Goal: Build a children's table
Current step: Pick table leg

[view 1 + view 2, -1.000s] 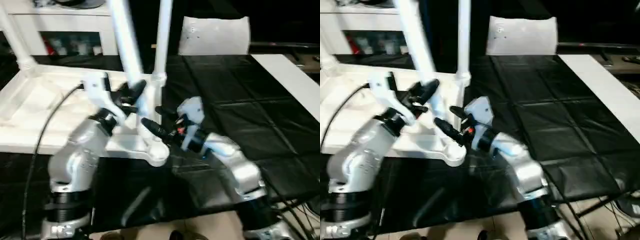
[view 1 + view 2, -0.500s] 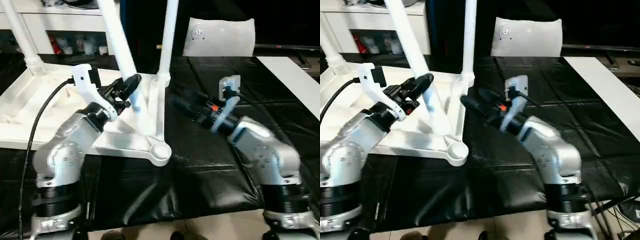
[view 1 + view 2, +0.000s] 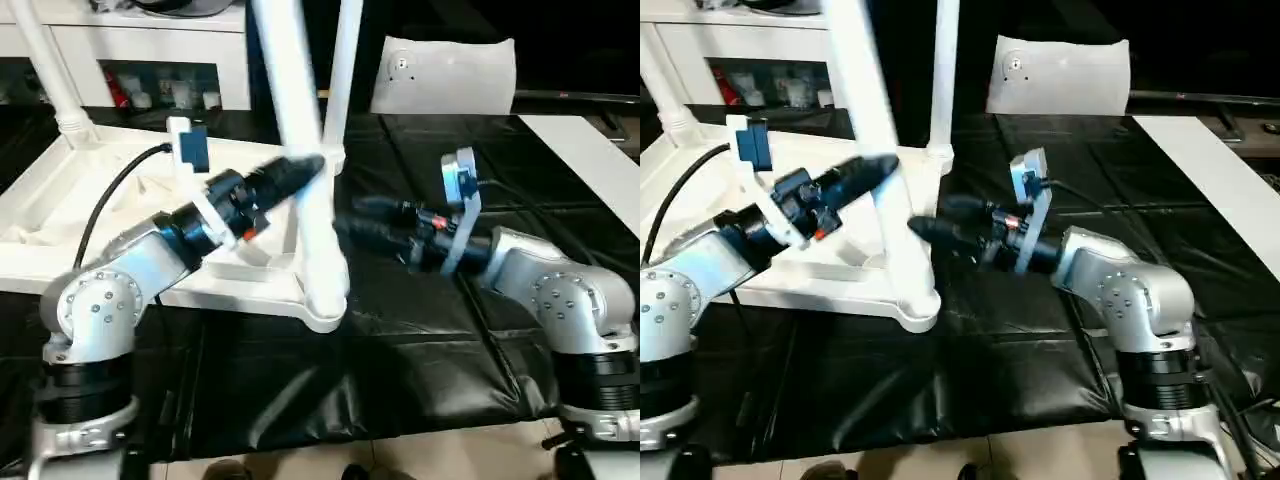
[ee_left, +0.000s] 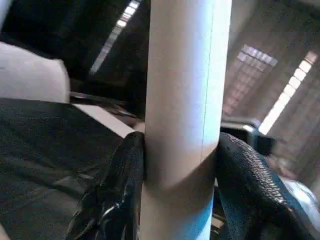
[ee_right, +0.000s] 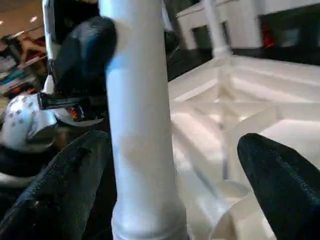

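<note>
No writing is readable. The upturned white plastic square table top (image 3: 120, 220) is lying on the black-covered work surface (image 3: 480, 160), two long tapered white legs rising from its corners. The left gripper (image 3: 300, 170) is clasping a third leg at the near corner; the right gripper (image 3: 940, 222) is gaping wide beside it. A white shelved cabinet (image 3: 140, 50) is standing behind.
</note>
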You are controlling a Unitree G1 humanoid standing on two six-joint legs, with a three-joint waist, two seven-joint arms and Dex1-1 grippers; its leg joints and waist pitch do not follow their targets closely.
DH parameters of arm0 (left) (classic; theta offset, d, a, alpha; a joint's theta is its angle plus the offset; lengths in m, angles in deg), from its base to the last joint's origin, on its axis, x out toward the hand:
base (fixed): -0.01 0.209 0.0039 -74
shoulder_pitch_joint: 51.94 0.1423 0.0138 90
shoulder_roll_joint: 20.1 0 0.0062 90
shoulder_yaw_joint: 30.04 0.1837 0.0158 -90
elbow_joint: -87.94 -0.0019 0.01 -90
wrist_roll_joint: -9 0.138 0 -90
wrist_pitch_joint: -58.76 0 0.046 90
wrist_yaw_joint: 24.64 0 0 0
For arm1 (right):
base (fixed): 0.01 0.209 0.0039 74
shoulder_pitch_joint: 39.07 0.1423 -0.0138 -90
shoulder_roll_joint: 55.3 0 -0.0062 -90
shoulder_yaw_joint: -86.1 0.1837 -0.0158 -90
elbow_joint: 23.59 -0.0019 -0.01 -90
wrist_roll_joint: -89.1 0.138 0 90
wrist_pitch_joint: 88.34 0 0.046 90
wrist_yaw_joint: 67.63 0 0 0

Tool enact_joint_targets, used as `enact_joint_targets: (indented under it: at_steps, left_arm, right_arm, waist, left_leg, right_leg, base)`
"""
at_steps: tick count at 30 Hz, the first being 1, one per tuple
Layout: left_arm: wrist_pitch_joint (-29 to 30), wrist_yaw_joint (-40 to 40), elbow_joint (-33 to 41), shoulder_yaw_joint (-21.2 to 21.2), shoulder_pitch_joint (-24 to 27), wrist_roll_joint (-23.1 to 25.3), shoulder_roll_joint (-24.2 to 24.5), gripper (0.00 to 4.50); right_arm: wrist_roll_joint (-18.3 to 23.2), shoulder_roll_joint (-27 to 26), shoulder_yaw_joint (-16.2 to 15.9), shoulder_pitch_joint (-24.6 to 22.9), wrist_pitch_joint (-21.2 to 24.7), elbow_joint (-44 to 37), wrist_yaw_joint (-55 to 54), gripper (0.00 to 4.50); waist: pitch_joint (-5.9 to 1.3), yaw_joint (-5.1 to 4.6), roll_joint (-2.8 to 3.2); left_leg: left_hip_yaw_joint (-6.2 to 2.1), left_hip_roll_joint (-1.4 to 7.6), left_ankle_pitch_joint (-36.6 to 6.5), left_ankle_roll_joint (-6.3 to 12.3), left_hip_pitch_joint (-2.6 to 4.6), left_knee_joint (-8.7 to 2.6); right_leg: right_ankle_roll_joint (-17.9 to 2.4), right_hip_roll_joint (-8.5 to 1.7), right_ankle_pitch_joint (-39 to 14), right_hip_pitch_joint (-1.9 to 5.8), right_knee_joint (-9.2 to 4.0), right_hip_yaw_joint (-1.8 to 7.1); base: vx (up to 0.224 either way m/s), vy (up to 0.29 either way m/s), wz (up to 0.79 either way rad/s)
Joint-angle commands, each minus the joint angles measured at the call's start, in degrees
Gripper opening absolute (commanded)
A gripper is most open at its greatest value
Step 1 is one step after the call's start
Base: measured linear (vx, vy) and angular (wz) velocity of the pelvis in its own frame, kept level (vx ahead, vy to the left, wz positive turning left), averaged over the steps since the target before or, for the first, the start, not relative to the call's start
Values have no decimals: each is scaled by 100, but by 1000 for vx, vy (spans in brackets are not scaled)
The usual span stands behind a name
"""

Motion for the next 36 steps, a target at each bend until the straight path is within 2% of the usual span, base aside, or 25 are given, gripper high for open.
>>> enact_joint_targets:
  at_steps: [1,4,6,10,14,15,16,17,20,26,35,36]
  left_arm:
    - [-86,-568,79,242,-203,34,155,184]
    - [-68,-1032,-16,374,-304,-51,276,184]
    - [-54,-1467,-84,522,-384,-90,378,184]
    - [-93,-1908,-187,688,-509,-84,453,184]
    - [-158,-2113,-282,855,-641,20,454,184]
    - [-217,-2230,-319,941,-686,112,459,184]
    - [-220,-2235,-321,944,-688,116,459,184]
    - [-277,-2299,-364,998,-730,192,445,184]
    - [-389,-2413,-444,1079,-792,310,440,184]
    - [-477,-2679,-505,1231,-881,400,502,184]
    - [-521,-2878,-586,1295,-975,478,528,184]
    - [-525,-2894,-597,1295,-981,485,531,184]
  right_arm:
    - [-3,188,-155,157,3,-94,354,450]
    - [-69,388,-364,232,-102,-74,791,450]
    - [-99,564,-560,252,-210,-128,1281,450]
    - [-126,682,-728,300,-285,-106,1645,450]
    - [-177,702,-865,358,-401,-51,1870,450]
    - [-183,701,-937,396,-439,-11,1978,431]
    - [-184,701,-940,397,-441,-9,1984,431]
    - [-198,693,-1026,420,-461,1,2070,409]
    - [-245,687,-1149,420,-499,-4,2227,389]
    - [-268,703,-1341,419,-485,28,2499,337]
    - [-429,796,-1499,436,-580,93,2707,268]
    - [-445,787,-1505,437,-588,100,2713,259]
  waist:
    - [-496,9,39]
    - [-494,20,24]
    - [-481,22,23]
    - [-493,20,-4]
    - [-497,24,-5]
    - [-499,21,-14]
    - [-500,23,-13]
    - [-498,22,-24]
    - [-498,21,-17]
    - [-501,25,-21]
    - [-501,27,-22]
    - [-501,32,-8]
  left_leg:
    - [89,0,-783,15,6,-384]
    - [95,7,-806,8,18,-381]
    - [94,12,-840,9,0,-384]
    - [95,9,-770,18,-15,-377]
    - [93,17,-757,11,-18,-374]
    - [93,16,-758,14,-18,-372]
    - [96,12,-756,24,-17,-369]
    - [95,17,-757,24,-20,-370]
    - [94,19,-745,23,-17,-369]
    - [91,25,-751,18,-18,-372]
    - [94,23,-756,0,-17,-366]
    - [90,24,-752,-3,-19,-369]
  right_leg:
    - [-397,-315,-2252,344,-395,269]
    - [-430,-319,-2253,339,-379,276]
    - [-428,-330,-2319,346,-384,275]
    - [-455,-335,-2300,355,-376,276]
    - [-496,-342,-2295,356,-370,277]
    - [-495,-341,-2313,360,-366,277]
    - [-492,-340,-2325,356,-371,276]
    - [-475,-342,-2356,359,-374,275]
    - [-432,-342,-2415,354,-377,276]
    - [-481,-343,-2347,355,-365,276]
    - [-489,-347,-2400,352,-371,278]
    - [-497,-351,-2393,358,-366,277]
  base:
    - [0,0,0]
    - [0,0,0]
    - [0,0,0]
    - [0,0,0]
    - [0,0,0]
    - [0,0,0]
    - [0,0,0]
    - [0,0,0]
    - [0,0,0]
    - [0,0,0]
    - [0,0,0]
    - [0,0,0]
